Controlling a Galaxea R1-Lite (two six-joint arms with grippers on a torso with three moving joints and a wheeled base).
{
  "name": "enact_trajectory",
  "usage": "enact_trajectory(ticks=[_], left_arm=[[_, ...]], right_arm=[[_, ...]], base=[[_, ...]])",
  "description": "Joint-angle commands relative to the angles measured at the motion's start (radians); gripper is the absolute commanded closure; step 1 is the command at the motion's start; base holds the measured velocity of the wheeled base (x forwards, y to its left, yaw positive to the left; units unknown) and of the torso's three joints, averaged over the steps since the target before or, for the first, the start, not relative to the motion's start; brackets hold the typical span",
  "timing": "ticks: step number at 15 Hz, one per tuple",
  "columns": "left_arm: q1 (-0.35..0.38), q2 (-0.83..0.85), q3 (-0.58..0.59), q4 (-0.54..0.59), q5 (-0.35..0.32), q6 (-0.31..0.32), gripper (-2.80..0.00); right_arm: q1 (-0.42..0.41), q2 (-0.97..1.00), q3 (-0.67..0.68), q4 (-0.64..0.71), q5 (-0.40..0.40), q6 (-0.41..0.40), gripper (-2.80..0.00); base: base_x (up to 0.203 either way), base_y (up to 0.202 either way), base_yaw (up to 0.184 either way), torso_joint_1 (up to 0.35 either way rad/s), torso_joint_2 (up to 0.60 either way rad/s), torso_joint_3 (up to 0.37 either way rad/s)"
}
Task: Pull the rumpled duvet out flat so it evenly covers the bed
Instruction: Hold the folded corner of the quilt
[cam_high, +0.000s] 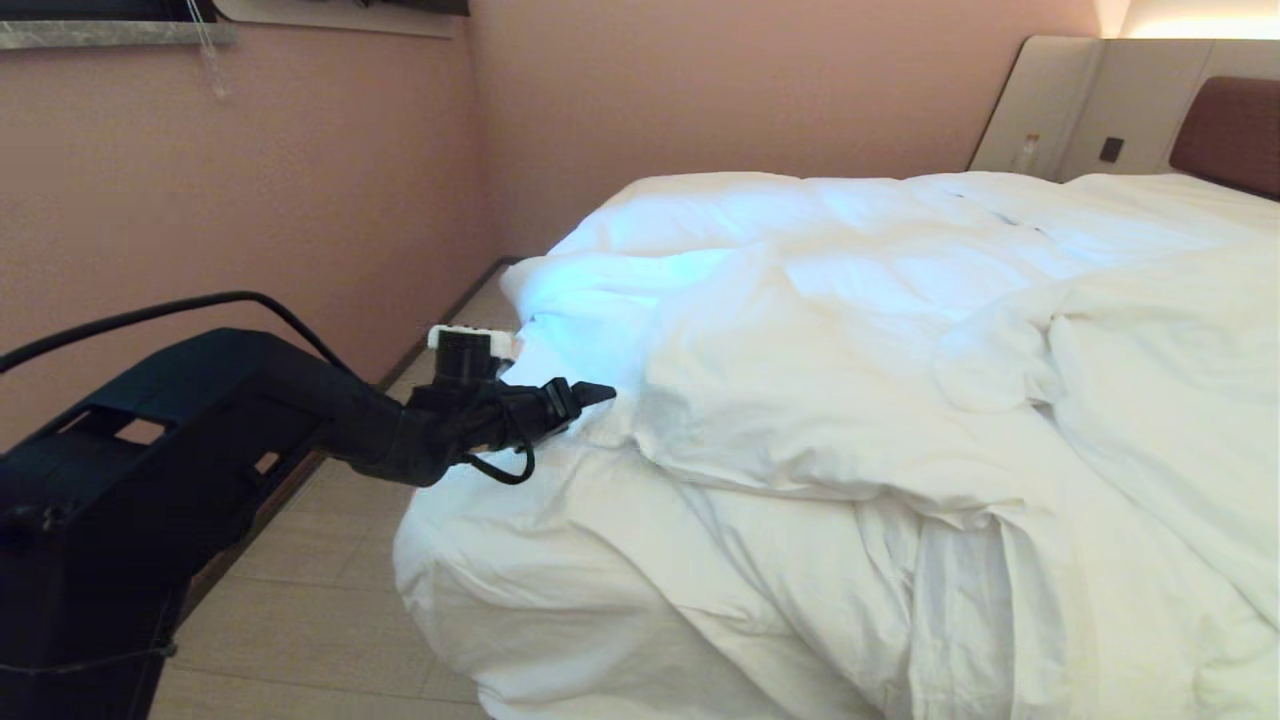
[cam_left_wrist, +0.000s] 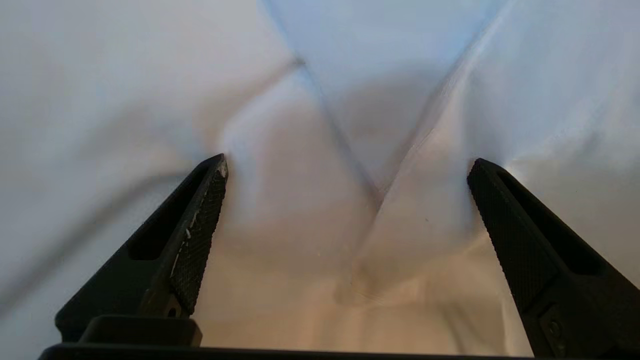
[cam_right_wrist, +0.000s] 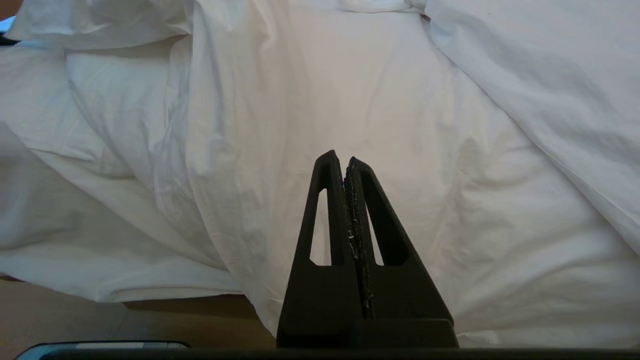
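The white duvet (cam_high: 840, 400) lies rumpled in thick folds over the bed (cam_high: 1232, 130), bunched near the foot and draping over its left corner. My left gripper (cam_high: 598, 394) reaches in from the left and sits against a fold at the duvet's left edge. In the left wrist view the left gripper (cam_left_wrist: 347, 162) is open, both fingers spread wide with creased duvet (cam_left_wrist: 350, 225) filling the gap close up. My right gripper (cam_right_wrist: 344, 161) is shut with nothing between its fingers, hanging low before the draped duvet (cam_right_wrist: 450, 150) at the bed's side.
A pink wall (cam_high: 300, 200) runs close along the bed's left side, leaving a narrow strip of tiled floor (cam_high: 300, 600). Beige panels (cam_high: 1060, 110) and a brown headboard stand at the far right. A cable (cam_high: 200, 305) loops over my left arm.
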Motion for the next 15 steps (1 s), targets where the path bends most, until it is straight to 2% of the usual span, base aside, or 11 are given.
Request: enact_trajectory(ticks=[1,4,6,9,15], left_arm=[[-0.02,-0.023,0.019,-0.038,-0.006,-0.031,-2.8],[-0.043,-0.063,0.033,-0.091,-0.016,-0.124,-2.8],[-0.043,-0.063,0.033,-0.091,-0.016,-0.124,-2.8],[-0.044,-0.137,0.091,-0.172,-0.079,-0.223,-2.8],[-0.049,-0.12,0.091,-0.18,-0.096,-0.259,-2.8]], right_arm=[[0.0,0.001,0.0,0.0,0.0,0.0,0.0],[0.0,0.001,0.0,0.0,0.0,0.0,0.0],[0.0,0.001,0.0,0.0,0.0,0.0,0.0],[0.0,0.001,0.0,-0.001,0.0,0.0,0.0],[0.0,0.001,0.0,0.0,0.0,0.0,0.0]], base=[[0.0,0.0,0.0,0.0,0.0,0.0],[0.0,0.0,0.0,0.0,0.0,0.0],[0.0,0.0,0.0,0.0,0.0,0.0],[0.0,0.0,0.0,0.0,0.0,0.0],[0.0,0.0,0.0,0.0,0.0,0.0]])
